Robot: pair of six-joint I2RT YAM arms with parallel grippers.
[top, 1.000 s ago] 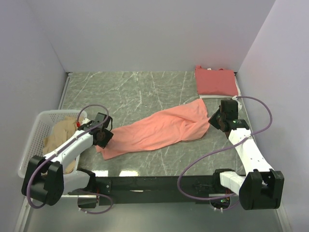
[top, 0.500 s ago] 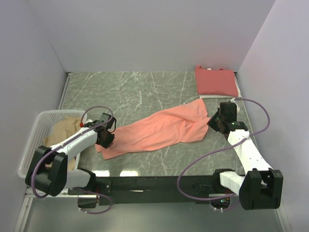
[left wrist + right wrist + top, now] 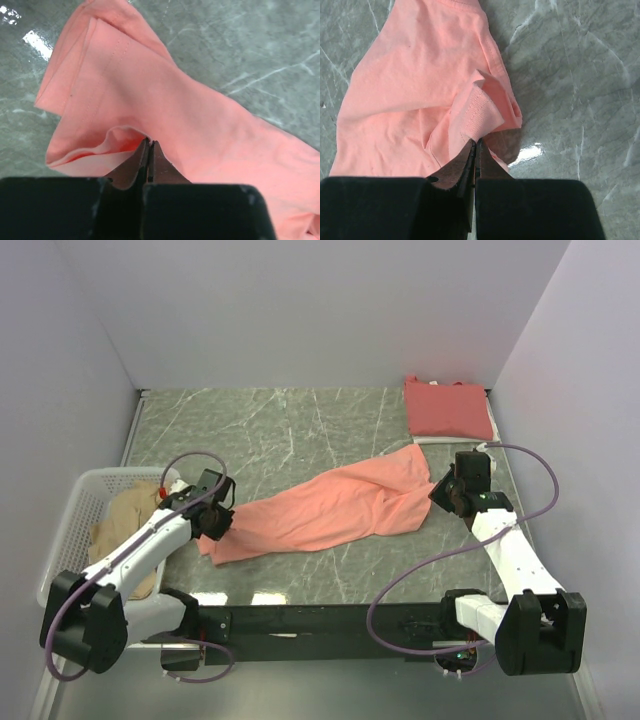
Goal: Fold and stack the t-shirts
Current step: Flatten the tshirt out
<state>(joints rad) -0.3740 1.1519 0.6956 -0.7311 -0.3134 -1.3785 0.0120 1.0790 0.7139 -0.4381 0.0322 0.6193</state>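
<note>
Since the view one second before, the left gripper (image 3: 213, 518) had brought its jaws together from a wide gap. The left arm itself had shifted only slightly. The right arm had barely moved.

1. Left gripper: closed. In the left wrist view the fingertips (image 3: 134, 167) pinched a raised fold at the edge of the salmon-orange soft cloth t-shirt (image 3: 340, 505), at its near-left end.
2. Right gripper (image 3: 447, 492): closed. In the right wrist view the fingertips (image 3: 455, 170) clamped a stitched hem fold at the same shirt's right end.
3. Salmon-orange t-shirt: lay rumpled and unfolded on the grey-green marble-patterned tabletop (image 3: 270, 435). It ran in a long diagonal band from near left to far right, held at both ends by the two grippers.
4. Deeper coral-red cloth t-shirt (image 3: 448, 408): lay folded flat in the far right corner of the tabletop. Its near edge sat just beside the far tip of the salmon-orange shirt; whether they touched could not be told.
5. Pale tan cloth t-shirt (image 3: 125, 515): lay crumpled inside the white plastic lattice basket (image 3: 65, 540) at the left edge of the tabletop, partly hidden behind the left arm.
</note>
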